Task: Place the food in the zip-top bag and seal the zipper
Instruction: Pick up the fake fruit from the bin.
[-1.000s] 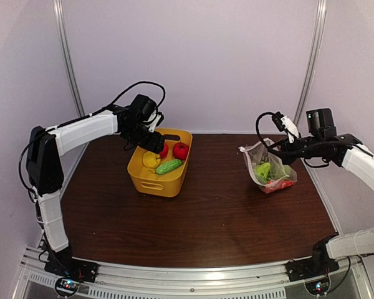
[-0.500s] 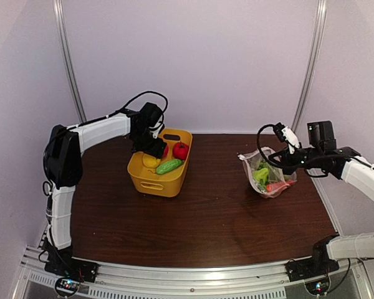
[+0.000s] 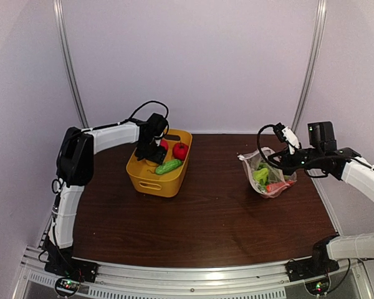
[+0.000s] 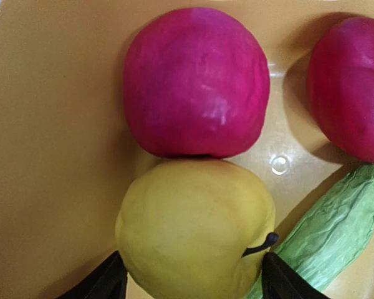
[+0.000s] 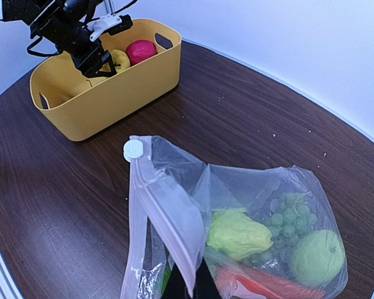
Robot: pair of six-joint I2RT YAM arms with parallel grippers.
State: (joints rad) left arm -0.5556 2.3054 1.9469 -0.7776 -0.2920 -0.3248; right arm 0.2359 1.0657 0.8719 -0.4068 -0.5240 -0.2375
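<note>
No text, label, brand, number or sign can be read in any of the three views. The zip-top bag (image 5: 299, 187) and the yellow basket (image 5: 112, 93) carry no legible marking.

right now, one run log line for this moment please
left gripper: open, straddling yellow fruit in basket | right gripper: shut on zip-top bag | zipper: unsealed
</note>
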